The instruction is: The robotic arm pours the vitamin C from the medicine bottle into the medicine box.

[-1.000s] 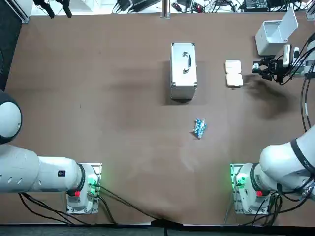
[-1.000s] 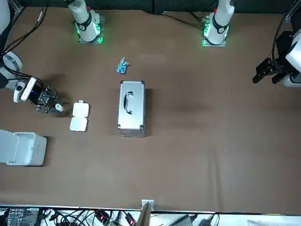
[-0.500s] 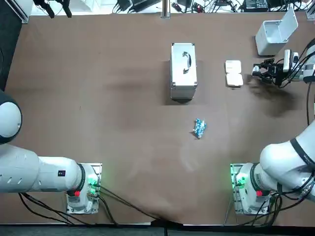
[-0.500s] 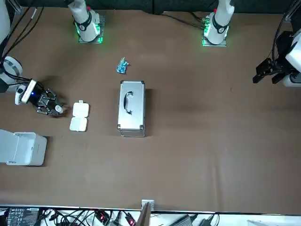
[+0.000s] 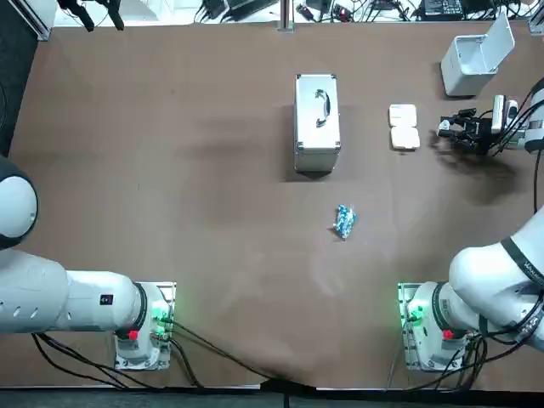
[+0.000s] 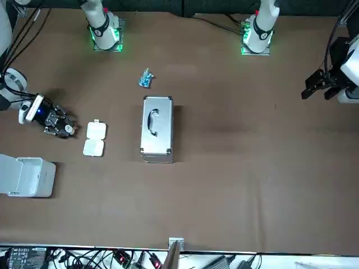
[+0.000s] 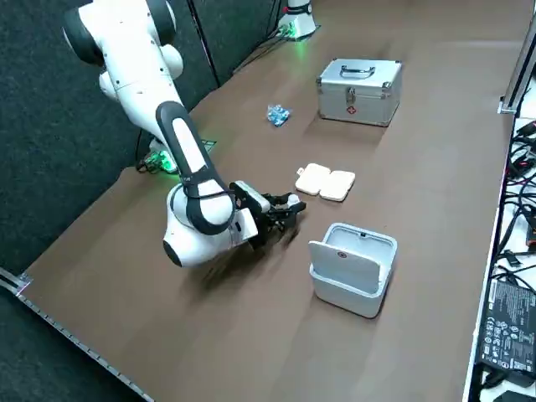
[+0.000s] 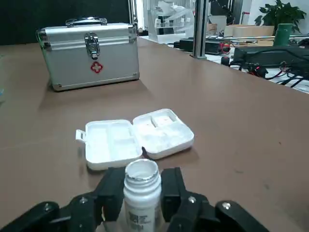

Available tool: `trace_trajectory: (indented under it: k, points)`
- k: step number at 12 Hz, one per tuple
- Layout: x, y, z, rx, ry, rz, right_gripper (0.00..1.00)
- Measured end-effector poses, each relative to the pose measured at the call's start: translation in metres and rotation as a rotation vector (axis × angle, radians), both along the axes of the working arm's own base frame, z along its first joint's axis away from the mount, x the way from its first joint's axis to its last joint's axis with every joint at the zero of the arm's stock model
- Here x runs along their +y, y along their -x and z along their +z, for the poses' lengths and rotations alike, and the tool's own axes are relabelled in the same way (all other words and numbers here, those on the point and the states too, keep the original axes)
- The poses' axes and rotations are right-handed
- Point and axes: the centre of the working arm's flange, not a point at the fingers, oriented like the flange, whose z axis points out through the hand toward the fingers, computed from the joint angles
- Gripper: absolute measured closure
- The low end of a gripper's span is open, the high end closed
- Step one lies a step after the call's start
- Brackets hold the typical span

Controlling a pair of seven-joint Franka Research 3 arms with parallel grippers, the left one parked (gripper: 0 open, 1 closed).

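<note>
The white medicine bottle [image 8: 141,193] stands upright with its cap off, and my right gripper [image 8: 141,186] is shut on it; a black finger [image 8: 113,186] presses each side. The medicine box [image 8: 135,137] lies open and flat on the brown table just beyond the bottle, its white compartments facing up. From above, the right gripper [image 5: 449,129] sits low at the table's far right, a short gap to the right of the medicine box [image 5: 404,127]. From across the table, the bottle [image 6: 69,129] shows at the fingertips, beside the medicine box [image 6: 94,138].
A silver first-aid case [image 5: 317,121] with a handle stands left of the medicine box. A small blue packet [image 5: 343,221] lies nearer the bases. A white bin [image 5: 474,59] with its lid raised stands at the far right corner, just behind the gripper.
The right wrist has drawn back a little toward the table's right edge and settled lower, with the bottle still held. The medicine box and the case have not moved.
</note>
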Motion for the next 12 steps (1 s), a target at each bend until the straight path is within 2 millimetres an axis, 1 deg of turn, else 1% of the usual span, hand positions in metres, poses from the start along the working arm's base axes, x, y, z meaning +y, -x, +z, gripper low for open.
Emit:
trace_trajectory:
  k: [7,12]
  points:
    - [0.001,-0.003,-0.015,0.002,-0.027,-0.037,0.57]
    - [0.003,-0.001,-0.024,0.011,-0.041,-0.051,0.57]
